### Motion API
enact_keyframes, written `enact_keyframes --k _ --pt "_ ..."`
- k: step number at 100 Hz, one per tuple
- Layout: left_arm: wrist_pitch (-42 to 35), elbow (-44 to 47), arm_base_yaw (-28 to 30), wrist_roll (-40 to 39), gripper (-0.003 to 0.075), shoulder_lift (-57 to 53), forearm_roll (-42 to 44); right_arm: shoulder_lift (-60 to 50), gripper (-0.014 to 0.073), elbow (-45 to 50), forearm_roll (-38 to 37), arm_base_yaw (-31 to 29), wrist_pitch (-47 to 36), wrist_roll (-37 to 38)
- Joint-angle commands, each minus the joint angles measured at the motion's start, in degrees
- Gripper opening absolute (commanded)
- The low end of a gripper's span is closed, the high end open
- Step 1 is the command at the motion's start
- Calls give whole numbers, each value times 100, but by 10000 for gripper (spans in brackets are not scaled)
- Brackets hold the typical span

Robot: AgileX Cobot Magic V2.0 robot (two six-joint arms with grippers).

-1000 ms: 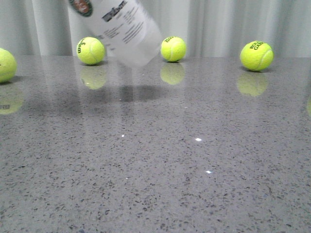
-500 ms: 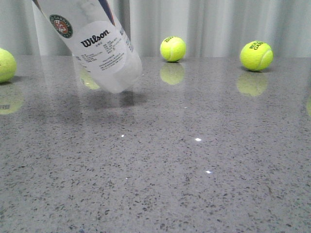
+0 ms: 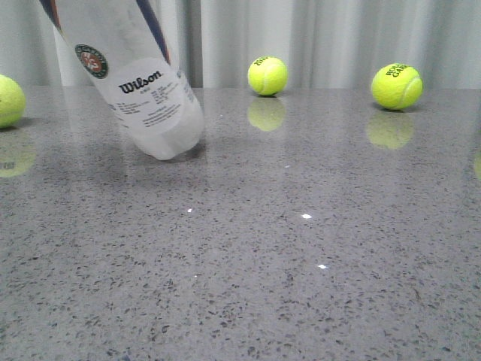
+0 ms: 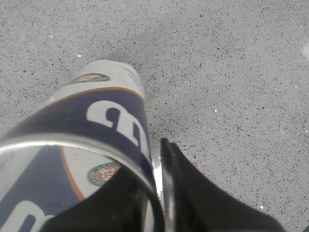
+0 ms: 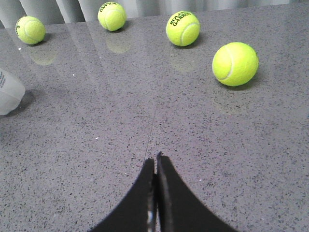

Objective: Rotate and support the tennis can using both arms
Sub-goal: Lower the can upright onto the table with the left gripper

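Note:
The tennis can (image 3: 135,83) is a frosted clear cylinder with a white Wilson label and a round emblem. It leans with its top to the left, and its closed lower end is at the table surface at the back left. In the left wrist view the can (image 4: 96,116) shows its navy and orange band and its open rim. My left gripper (image 4: 155,164) is starting to open at that rim, one finger inside the can and one outside. My right gripper (image 5: 155,157) is shut and empty above bare table. The can's end (image 5: 8,92) shows far off to its side.
Yellow-green tennis balls lie along the back of the grey speckled table (image 3: 301,263): one at the left edge (image 3: 7,100), one in the middle (image 3: 267,75), one at the right (image 3: 396,86). The right wrist view shows several balls, the nearest (image 5: 234,64). A curtain hangs behind.
The can has come down and stands steeper. Its lower end has moved left and down to the table, and it now hides the ball behind it.

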Motion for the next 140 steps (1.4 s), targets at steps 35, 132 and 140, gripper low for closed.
enact_keyframes --k 35,132,140 --pt "-84 -354 -28 20 494 -178 -128 73 -51 -132 -27 -40 -447 -14" --pt "-1498 -1597 -28 20 504 934 -796 73 -51 -132 -27 -40 -447 -14" --pt "-1510 -1597 -28 20 503 919 -796 73 -51 -132 -27 -40 -447 -14"
